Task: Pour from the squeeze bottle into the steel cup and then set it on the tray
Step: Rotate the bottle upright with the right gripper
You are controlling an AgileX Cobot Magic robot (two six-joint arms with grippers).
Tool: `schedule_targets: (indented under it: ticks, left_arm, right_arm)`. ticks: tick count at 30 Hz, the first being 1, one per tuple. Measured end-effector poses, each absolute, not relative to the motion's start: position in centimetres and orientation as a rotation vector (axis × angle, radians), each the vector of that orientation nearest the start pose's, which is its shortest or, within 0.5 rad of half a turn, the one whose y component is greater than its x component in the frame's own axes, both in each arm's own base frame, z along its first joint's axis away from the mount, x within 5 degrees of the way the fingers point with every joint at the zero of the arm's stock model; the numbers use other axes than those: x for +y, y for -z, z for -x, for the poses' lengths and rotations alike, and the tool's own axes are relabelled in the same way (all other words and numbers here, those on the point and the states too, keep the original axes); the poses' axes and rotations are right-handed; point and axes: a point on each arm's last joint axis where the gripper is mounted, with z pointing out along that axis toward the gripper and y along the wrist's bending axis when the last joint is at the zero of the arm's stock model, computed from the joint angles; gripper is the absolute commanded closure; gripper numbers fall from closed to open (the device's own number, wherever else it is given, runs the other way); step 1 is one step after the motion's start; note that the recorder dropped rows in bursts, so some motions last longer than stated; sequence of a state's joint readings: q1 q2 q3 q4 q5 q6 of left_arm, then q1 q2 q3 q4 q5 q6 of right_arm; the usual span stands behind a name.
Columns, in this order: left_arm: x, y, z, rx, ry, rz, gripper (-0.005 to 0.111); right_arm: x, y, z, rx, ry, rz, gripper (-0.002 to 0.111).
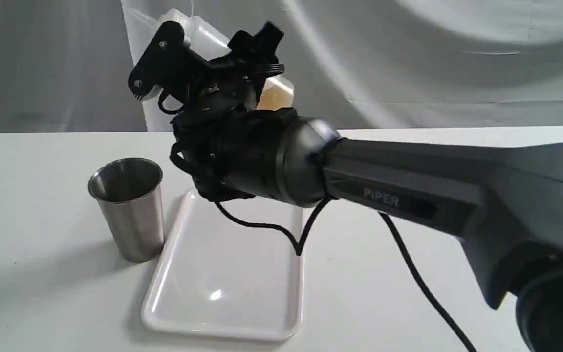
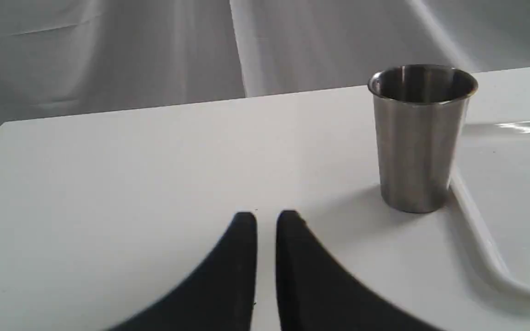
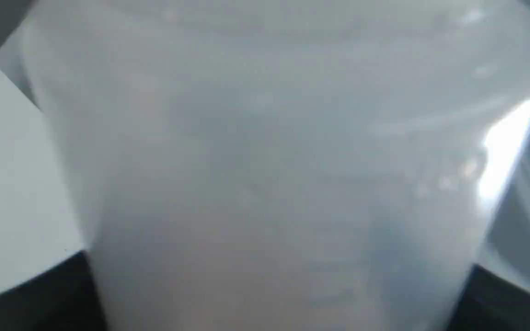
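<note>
White table, grey-white cloth backdrop hanging right behind its far edge.

In the way: the right arm comes in from the right, above the table. Its wrist hangs over the far end of the tray. A black cable droops from the wrist and loops low over the tray's right side. We can't tell if it touches the tray.

The right gripper is clamped on the squeeze bottle and holds it high and tilted, above the tray's far end and right of the cup. We see amber liquid pooled at the bottle's lower end, on the right. The nozzle is hidden behind the fingers. In the right wrist view the bottle fills the frame and is blurred, with a sliver of table beside it.

The cup stands upright on the table, just beside the tray's left long rim. Contact is unclear. We only see its inner steel wall, so the fill level is unknown.

The left gripper is held well above the table, fingers nearly together with a thin slit between them, gripping nothing. The cup and tray rim are ahead of it, off to one side.

Open room: there is bare table left of the cup and ahead of the left gripper, out to the far edge. More lies right of the tray, under the arm.
</note>
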State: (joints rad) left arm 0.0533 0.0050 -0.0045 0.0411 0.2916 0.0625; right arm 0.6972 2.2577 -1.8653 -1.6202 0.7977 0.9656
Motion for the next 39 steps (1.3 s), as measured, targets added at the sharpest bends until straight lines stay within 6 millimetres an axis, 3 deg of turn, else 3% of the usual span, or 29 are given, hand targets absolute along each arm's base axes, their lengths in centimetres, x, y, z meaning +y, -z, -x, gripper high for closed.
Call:
schedule_targets:
  ticks: [8, 15, 23, 39]
  left_arm:
    - [0.4, -18.8, -5.5, 1.777, -0.123, -0.035, 0.098]
    - [0.4, -18.8, -5.5, 1.777, -0.123, -0.035, 0.098]
    - [0.4, -18.8, -5.5, 1.777, -0.123, -0.035, 0.098]
    - [0.4, -18.8, -5.5, 1.777, -0.123, -0.035, 0.098]
  right_arm:
    - [28.1, -24.3, -43.7, 1.769, 0.476, 0.368, 0.108]
    - [28.1, -24.3, -43.7, 1.774, 0.453, 0.34, 0.108]
    - [27.8, -25.8, -43.4, 1.763, 0.405, 0.279, 0.108]
    - [27.3, -25.5, -42.8, 1.829, 0.327, 0.178, 0.108]
